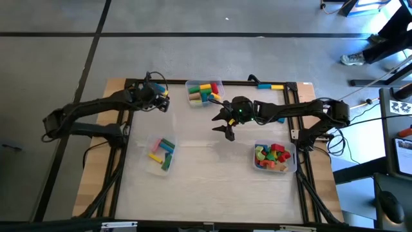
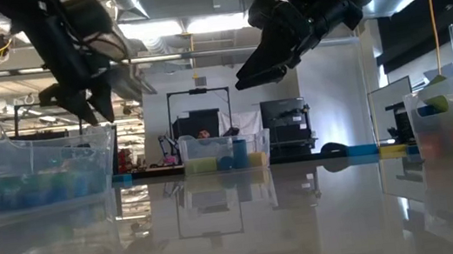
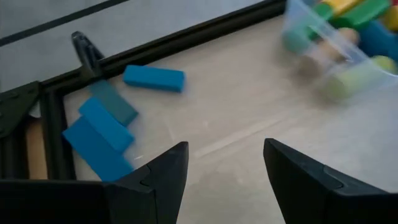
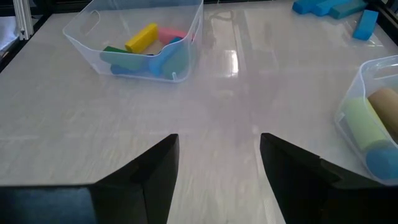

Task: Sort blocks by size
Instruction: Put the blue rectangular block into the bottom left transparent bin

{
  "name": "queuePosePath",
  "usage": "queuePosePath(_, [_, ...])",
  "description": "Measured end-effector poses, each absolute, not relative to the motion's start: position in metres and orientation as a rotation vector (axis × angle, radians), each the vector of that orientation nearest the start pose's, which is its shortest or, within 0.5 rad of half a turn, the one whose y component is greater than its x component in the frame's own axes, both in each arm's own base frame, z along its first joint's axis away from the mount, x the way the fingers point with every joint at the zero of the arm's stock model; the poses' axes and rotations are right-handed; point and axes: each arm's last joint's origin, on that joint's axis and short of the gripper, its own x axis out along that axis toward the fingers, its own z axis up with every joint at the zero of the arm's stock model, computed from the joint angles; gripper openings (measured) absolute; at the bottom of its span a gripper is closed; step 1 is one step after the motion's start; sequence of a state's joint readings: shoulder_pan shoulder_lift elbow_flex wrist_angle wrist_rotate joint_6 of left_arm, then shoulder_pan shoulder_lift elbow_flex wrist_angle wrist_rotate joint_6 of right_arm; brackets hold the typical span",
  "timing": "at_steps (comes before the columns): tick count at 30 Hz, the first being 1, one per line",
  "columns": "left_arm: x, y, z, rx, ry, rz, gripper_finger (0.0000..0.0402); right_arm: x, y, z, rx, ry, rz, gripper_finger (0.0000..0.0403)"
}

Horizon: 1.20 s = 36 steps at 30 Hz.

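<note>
1. The blocks sit in three clear bins on the tabletop (image 1: 206, 161).
2. The far bin (image 1: 204, 91), at the middle of the far edge, holds yellow, green, red and blue blocks (image 1: 203, 93).
3. The left bin (image 1: 161, 154) holds a few long blocks (image 1: 164, 153) in yellow, pink, green and blue.
4. The right bin (image 1: 275, 158) is full of short chunky blocks (image 1: 271, 156) in red, green, yellow and orange.
5. Four loose blue and teal blocks (image 3: 102, 127) lie in the far left corner of the tabletop, by the black frame (image 3: 186, 38).
6. More blue blocks and a yellow one (image 1: 271, 86) lie along the far edge on the right.
7. The left claw (image 1: 162, 100) is open and holds nothing. It hangs above the far left corner, close to the loose blue blocks.
8. The right claw (image 1: 225, 126) is open and holds nothing. It hangs above the bare middle of the tabletop, between the far bin and the right bin.
</note>
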<state>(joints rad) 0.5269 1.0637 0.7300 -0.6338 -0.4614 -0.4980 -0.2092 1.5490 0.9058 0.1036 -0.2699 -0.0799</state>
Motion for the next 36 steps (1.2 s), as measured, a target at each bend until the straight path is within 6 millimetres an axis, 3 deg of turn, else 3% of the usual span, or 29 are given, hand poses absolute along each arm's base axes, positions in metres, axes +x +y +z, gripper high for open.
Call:
queuePosePath(9, [0.168, 0.145, 0.205, -0.483, 0.866, 1.222, 0.0205, 0.323, -0.061, 0.219, 0.051, 0.522, 0.082, 0.0225])
queuePosePath(17, [0.158, 0.175, 0.180, -0.537, 0.977, 1.290, 0.0205, 0.323, -0.061, 0.219, 0.049, 0.523, 0.073, 0.0225])
queuePosePath(30, [0.159, 0.234, 0.150, -0.472, 0.821, 1.331, 0.0205, 0.323, -0.061, 0.219, 0.045, 0.525, 0.054, 0.0225])
queuePosePath(36, [0.158, 0.247, 0.133, -0.476, 0.819, 1.329, 0.0205, 0.323, -0.061, 0.219, 0.052, 0.525, 0.052, 0.0225])
